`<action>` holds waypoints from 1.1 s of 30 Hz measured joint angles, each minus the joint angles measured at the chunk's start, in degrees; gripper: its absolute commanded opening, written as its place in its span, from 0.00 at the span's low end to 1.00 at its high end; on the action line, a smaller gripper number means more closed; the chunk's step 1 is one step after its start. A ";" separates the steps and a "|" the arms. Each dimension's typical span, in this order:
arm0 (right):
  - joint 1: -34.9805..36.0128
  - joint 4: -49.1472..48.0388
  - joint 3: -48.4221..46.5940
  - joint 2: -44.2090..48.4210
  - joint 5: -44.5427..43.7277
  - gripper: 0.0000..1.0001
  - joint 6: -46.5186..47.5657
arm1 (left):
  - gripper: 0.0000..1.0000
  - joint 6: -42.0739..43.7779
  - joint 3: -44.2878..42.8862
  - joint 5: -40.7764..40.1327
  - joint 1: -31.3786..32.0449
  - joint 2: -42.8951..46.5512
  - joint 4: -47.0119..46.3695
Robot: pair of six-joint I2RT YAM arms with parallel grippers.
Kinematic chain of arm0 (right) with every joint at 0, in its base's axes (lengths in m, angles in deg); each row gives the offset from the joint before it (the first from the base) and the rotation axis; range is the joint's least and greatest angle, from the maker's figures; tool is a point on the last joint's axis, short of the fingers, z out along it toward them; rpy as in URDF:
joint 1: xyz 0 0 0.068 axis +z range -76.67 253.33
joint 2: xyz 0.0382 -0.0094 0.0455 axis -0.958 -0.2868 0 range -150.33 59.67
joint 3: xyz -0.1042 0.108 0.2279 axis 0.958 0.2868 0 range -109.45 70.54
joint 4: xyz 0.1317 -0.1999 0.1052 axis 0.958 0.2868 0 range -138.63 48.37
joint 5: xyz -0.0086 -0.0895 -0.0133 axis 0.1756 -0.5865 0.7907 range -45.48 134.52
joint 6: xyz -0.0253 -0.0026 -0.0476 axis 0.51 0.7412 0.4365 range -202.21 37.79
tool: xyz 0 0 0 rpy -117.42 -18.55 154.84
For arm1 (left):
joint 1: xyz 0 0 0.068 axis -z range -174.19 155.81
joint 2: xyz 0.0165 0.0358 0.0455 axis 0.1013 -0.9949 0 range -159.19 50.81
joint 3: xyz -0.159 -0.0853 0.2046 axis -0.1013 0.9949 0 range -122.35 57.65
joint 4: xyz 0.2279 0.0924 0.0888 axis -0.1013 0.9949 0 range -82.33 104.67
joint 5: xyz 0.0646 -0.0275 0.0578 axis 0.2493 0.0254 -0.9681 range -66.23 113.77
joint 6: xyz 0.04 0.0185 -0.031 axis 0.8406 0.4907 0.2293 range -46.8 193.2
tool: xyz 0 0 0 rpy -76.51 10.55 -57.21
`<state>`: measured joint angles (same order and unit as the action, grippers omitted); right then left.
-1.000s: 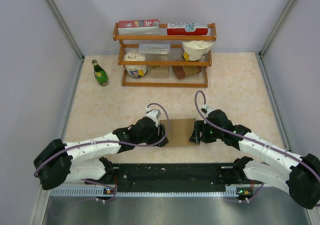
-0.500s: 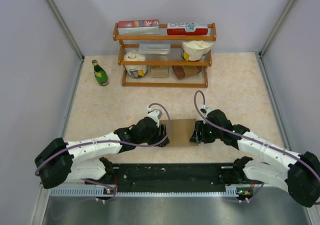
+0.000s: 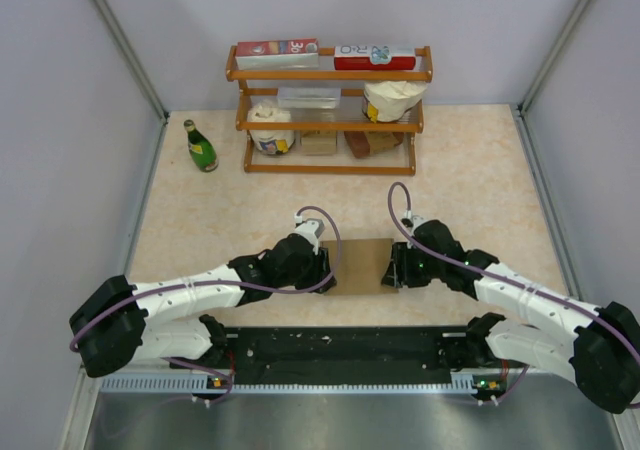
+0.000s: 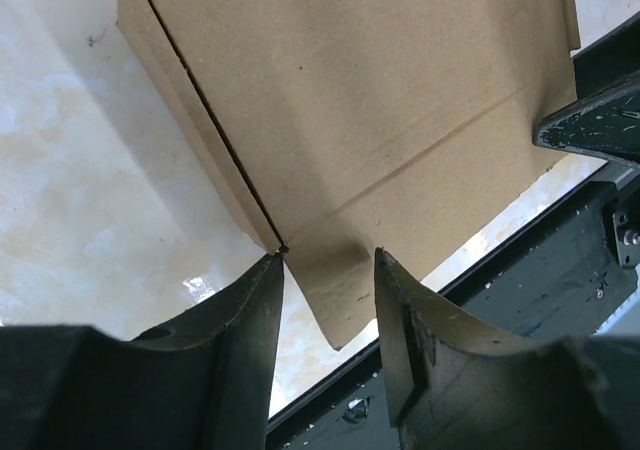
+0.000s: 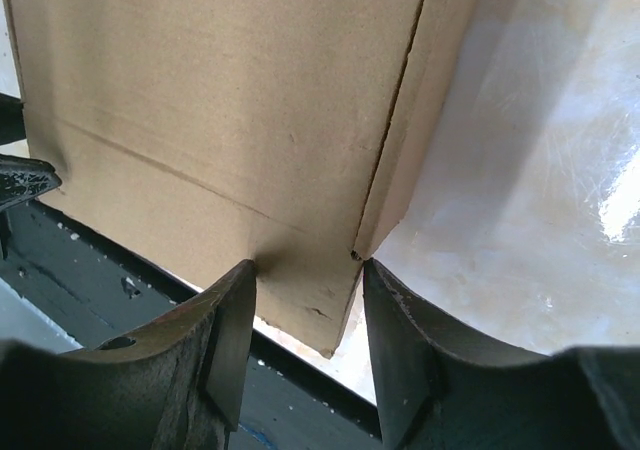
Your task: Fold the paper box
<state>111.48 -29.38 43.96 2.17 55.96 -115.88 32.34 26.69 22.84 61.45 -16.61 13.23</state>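
A: On the table (image 3: pixel 200 220), where is the paper box (image 3: pixel 362 264) found?

B: It is stood as a formed box, its lid folded over, at the near edge, in the middle, between the two arms. Most is judged to be done: the side walls are stood up, and a box shape is seen.

A: How are the grippers set?

B: The left gripper (image 4: pixel 330 258) is placed at the box's left near corner, the right gripper (image 5: pixel 308 265) at its right near corner. On each, the jaws are held partly spread with the corner tab between them. Whether the cardboard is clamped cannot be told.

A: And the smaller parts?

B: The left side flap (image 4: pixel 190 140) and the right side flap (image 5: pixel 420 130) appear to be fully raised as walls. The tucking of the lid's front flap and the closing are judged to be left.
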 measured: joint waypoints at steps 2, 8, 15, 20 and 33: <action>0.00 -0.13 0.22 0.00 -0.20 0.46 0.00 | 0.45 0.02 0.02 0.00 0.00 0.00 -0.02; 0.00 -0.46 0.68 0.00 -0.79 0.46 0.00 | 0.45 0.11 0.11 -0.37 0.00 0.00 0.04; 0.00 -0.44 0.72 0.00 -1.07 0.46 0.00 | 0.45 0.33 0.72 -1.55 0.04 0.00 0.20; 0.00 -0.42 0.72 0.00 -1.27 0.46 0.00 | 0.44 0.28 1.62 -1.51 0.04 0.00 -0.02; 0.00 -0.42 0.72 0.02 -1.25 0.43 -0.07 | 0.37 0.20 1.62 -0.57 0.04 -1.31 -2.21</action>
<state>111.48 -29.80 44.68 2.19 54.71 -115.95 32.54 28.31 22.27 61.49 -17.92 11.02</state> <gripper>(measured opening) 0.441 0.385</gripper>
